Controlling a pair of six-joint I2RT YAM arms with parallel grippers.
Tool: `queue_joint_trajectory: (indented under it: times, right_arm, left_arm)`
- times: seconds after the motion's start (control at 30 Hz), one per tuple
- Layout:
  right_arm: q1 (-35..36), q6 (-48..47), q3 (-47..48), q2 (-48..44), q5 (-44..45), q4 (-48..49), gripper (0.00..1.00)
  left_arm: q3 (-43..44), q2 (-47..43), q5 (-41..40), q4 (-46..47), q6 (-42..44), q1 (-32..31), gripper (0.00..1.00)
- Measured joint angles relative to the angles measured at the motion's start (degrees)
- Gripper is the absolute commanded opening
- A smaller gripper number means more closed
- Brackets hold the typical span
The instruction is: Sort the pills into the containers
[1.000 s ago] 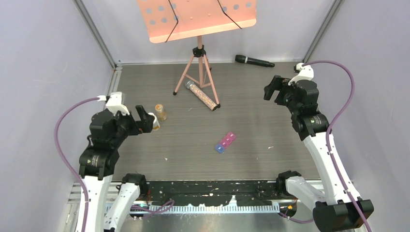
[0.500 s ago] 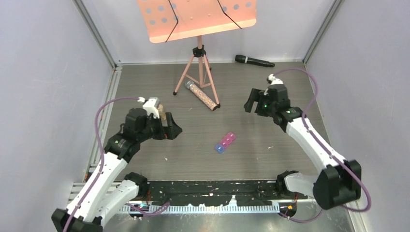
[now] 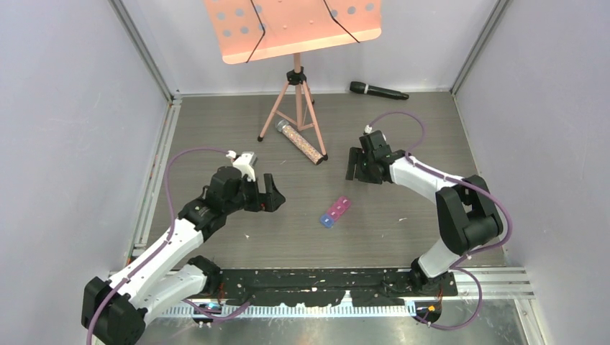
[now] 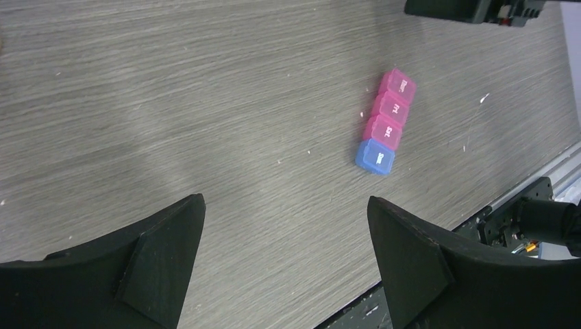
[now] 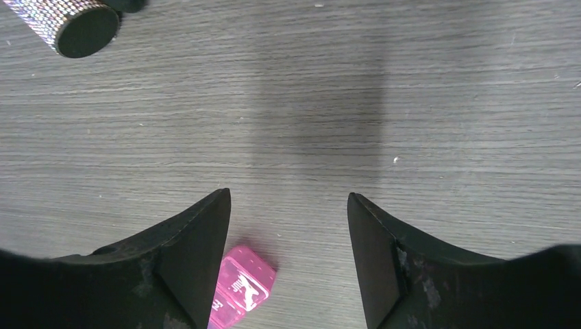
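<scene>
Mostly the pill-box strip (image 4: 385,120) is pink (one blue end).

Pill box (image 5: 245,279) partly hidden behind R jaws, btm cropped.

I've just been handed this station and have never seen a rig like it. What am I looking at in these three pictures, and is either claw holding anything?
The machine is a left arm and a right arm, bolted at the near edge of a table. The wide picture comes from a fixed camera above and shows the left gripper and right gripper. The other two come from wrist cameras, so the black wedges at the bottom are each gripper's own fingers. On the table lie a pill box, pink with a blue end, a bead tube, a music stand and a microphone. Both grippers are open and hold nothing.
</scene>
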Motion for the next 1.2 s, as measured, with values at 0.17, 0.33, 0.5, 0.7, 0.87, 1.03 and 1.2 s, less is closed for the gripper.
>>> queue_joint_trajectory:
  times: [0.17,0.33,0.5,0.7,0.87,1.03,1.2]
  right_arm:
    - [0.98,0.63,0.00,1.60,0.22,0.17,0.62]
    - [2.10,1.57,-0.90,1.44,0.63,1.01,0.56]
    - [3.17,2.84,-4.39,1.07,0.68,0.96,0.49]
    - [5.11,4.81,-7.87,-1.31,0.52,0.52,0.42]
    - [8.83,6.43,-11.80,-5.09,0.96,0.13,0.40]
    - [12.72,7.26,-12.94,-6.27,1.73,0.17,0.46]
    - [13.27,9.62,-12.83,-7.58,5.62,-2.03,0.87]
  left_arm:
    - [-0.39,2.03,-0.11,4.26,-1.03,-0.90,0.91]
    - [-0.39,5.05,-0.07,7.43,-1.07,-1.77,0.91]
    - [-0.39,8.33,-0.59,9.01,-1.05,-4.61,0.91]
    - [-0.42,10.75,-1.18,11.06,-0.98,-7.76,0.91]
    - [-1.81,11.72,-2.40,13.18,-0.96,-8.87,0.90]
    - [-3.82,11.82,-4.09,13.86,-0.98,-9.09,0.90]
    - [-4.85,11.58,-5.75,14.25,-1.14,-9.09,0.90]
